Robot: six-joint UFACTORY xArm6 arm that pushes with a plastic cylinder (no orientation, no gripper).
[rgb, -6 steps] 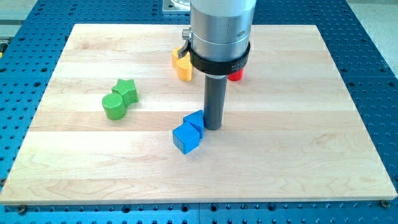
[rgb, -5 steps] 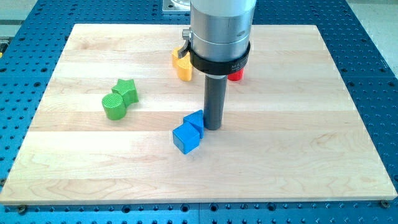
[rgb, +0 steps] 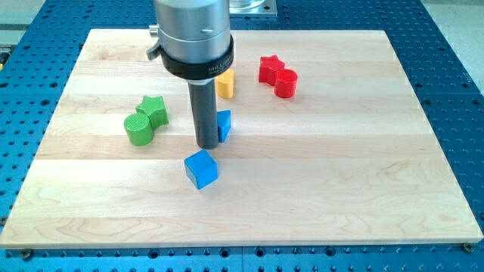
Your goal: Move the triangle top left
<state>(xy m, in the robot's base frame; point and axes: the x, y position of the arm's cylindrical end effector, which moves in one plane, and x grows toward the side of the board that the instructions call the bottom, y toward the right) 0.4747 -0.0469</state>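
The blue triangle (rgb: 224, 125) stands on the wooden board (rgb: 340, 174) near the middle, partly hidden behind my rod. My tip (rgb: 207, 145) is down on the board right against the triangle's left side. A blue cube (rgb: 201, 168) lies just below the tip, apart from the triangle.
A green star (rgb: 153, 109) and a green cylinder (rgb: 138, 130) touch at the view's left. A yellow block (rgb: 224, 83) sits partly hidden behind the arm above the triangle. A red star (rgb: 270, 69) and a red cylinder (rgb: 286, 84) lie at the upper right.
My tip has moved left and up, from the triangle's right side to its left. The triangle has shifted up and left, and the blue cube has moved left, away from the triangle.
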